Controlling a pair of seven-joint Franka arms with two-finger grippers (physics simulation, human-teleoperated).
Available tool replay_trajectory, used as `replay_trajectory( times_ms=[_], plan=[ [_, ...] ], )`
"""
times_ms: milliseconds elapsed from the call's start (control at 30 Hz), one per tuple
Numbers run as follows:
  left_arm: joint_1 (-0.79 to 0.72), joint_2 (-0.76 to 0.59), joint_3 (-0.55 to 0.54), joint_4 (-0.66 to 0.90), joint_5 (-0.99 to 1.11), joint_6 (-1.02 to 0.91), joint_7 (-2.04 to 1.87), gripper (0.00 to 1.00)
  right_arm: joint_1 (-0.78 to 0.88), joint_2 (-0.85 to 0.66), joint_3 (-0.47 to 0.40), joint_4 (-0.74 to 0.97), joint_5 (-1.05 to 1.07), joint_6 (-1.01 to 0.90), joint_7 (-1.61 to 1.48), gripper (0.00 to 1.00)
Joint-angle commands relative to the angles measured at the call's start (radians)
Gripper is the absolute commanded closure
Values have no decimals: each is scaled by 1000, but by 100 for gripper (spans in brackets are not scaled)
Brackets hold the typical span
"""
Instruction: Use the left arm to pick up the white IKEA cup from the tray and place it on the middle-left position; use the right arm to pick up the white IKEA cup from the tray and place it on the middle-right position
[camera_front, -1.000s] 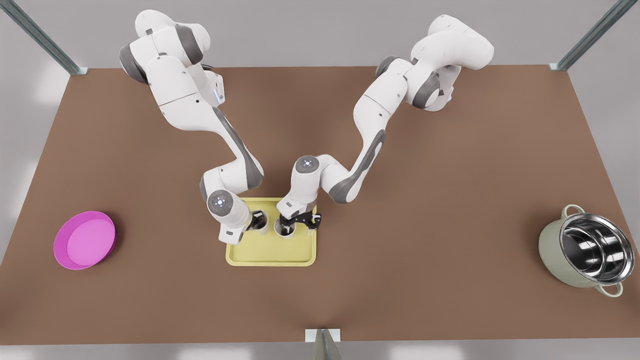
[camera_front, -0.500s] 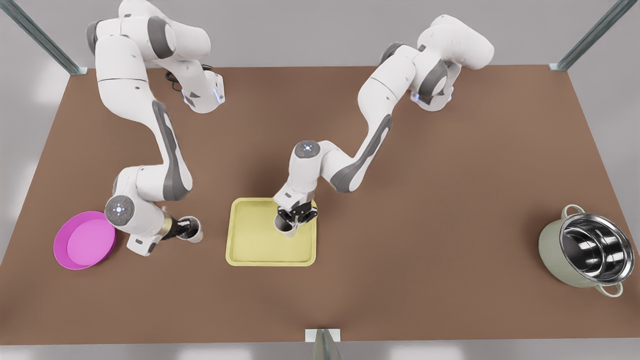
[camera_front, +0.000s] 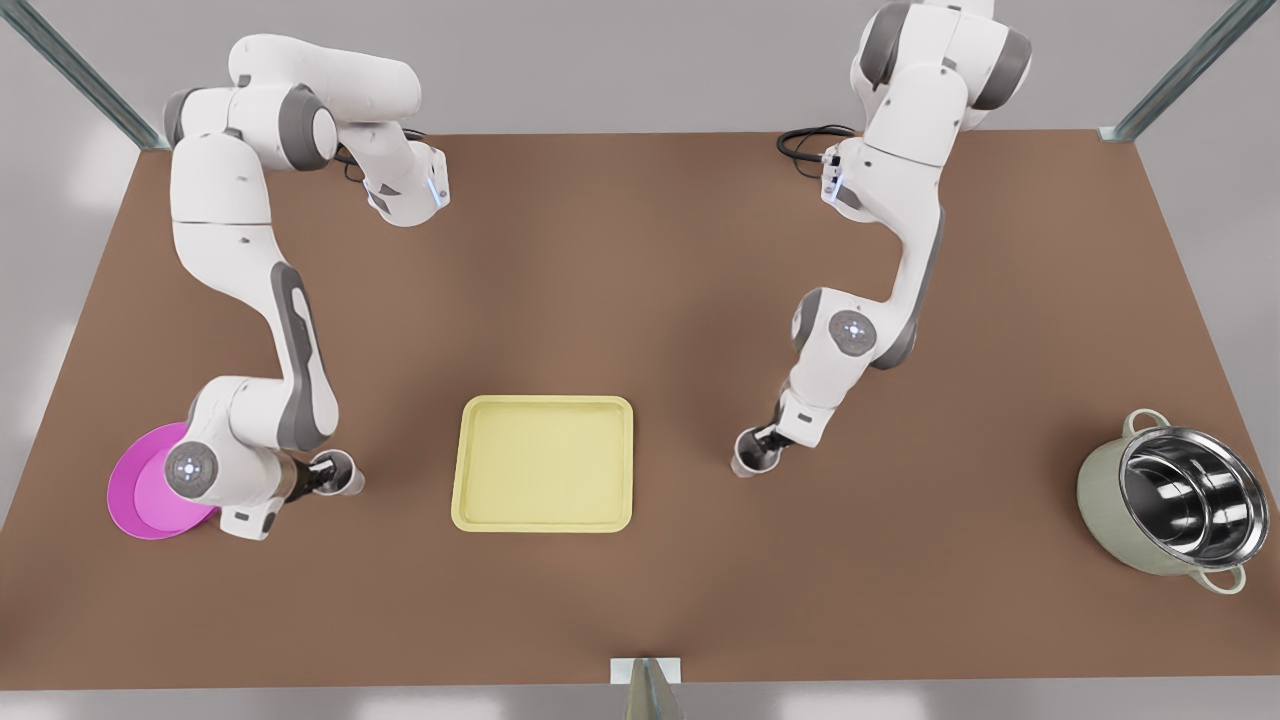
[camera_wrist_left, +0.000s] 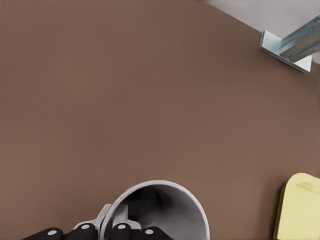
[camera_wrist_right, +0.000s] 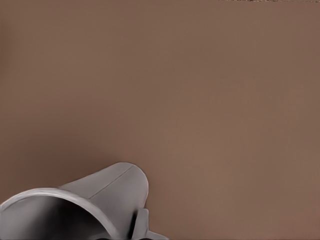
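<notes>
The pale yellow tray (camera_front: 480, 510) lies at the table's centre with nothing on it. To the front view's left of it, my left gripper (camera_front: 322, 478) is shut on the rim of a white cup (camera_front: 343, 474), which tilts over bare brown tabletop beside the magenta plate. The same cup (camera_wrist_left: 165, 210) appears in the left wrist view, open mouth up, with a black fingertip (camera_wrist_left: 122, 231) inside its wall. To the front view's right of the tray, my right gripper (camera_front: 765, 442) is shut on the other white cup (camera_front: 747, 460), close over bare table. That cup (camera_wrist_right: 85, 200) lies tilted in the right wrist view.
A round magenta plate (camera_front: 140, 495) sits at the front view's far left, partly under the left arm's wrist. A steel pot (camera_front: 1170, 495) stands at the far right. The tray's corner (camera_wrist_left: 300, 212) and a metal frame bracket (camera_wrist_left: 287, 45) show in the left wrist view.
The left arm carried its cup further left, toward the magenta plate. The right arm took its cup off the tray and moved it right. The tray now holds nothing.
</notes>
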Motion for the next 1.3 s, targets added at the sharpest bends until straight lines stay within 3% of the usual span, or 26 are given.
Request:
replay_trajectory(
  times_ms=[0, 100, 200, 367, 400, 467, 533, 600, 633, 700, 733, 800, 833, 867, 900, 933, 967, 1267],
  plan=[
    [1, -1, 1, 0, -92, 72, 637, 76, 0, 3, 0, 1, -6, 36, -236, 83],
    [1, 23, 2, 0, -90, 72, 643, 76, 0, 3, 0, 1, -3, 34, -236, 70],
    [1, 48, 5, 0, -81, 73, 668, 76, 0, 5, 0, 1, 2, 34, -227, 41],
    [1, 50, 7, 6, -80, 76, 666, 73, 0, 2, 0, 1, 3, 34, -221, 25],
    [1, 50, 7, 6, -80, 76, 666, 0, 1, -15, 3, 5, 3, 32, -220, 22],
    [1, 45, 8, 7, -80, 76, 666, 0, 8, -105, 9, 5, 5, -15, -218, 14],
    [0, 34, 8, 9, -80, 70, 665, 0, 24, -228, 31, 5, -3, -188, -154, 11],
    [-5, -52, 8, 10, -80, -94, 633, 0, 52, -316, 29, 103, 5, -461, 66, 0],
    [-3, -104, 11, 12, -80, -210, 616, 0, 54, -316, 48, 179, 2, -564, 225, 0],
    [-3, -134, 86, 171, -54, -571, 590, 0, 49, -319, 38, 225, -1, -590, 366, 0],
    [0, -128, 114, 245, -15, -674, 585, 0, 51, -340, 46, 223, -4, -584, 624, 0],
    [36, -96, 140, 447, -24, -920, 519, 0, 57, -350, 32, 223, 0, -589, 638, 0],
    [124, -44, 140, 622, -47, -1108, 505, 0, 40, -351, 26, 223, -3, -590, 627, 0],
    [188, -39, 140, 684, -61, -1194, 536, 0, 38, -351, 31, 223, -4, -590, 626, 0],
    [204, -114, 149, 627, 4, -1186, 663, 0, 38, -351, 37, 223, -4, -590, 627, 0],
    [175, -296, 145, 366, 92, -998, 659, 0, 38, -351, 37, 223, -4, -590, 627, 0],
    [165, -334, 142, 306, 147, -957, 648, 0, 38, -351, 37, 225, -4, -589, 629, 0],
    [165, -250, 143, 380, 141, -948, 617, 0, 41, -350, 45, 225, -6, -587, 629, 0]
  ],
)
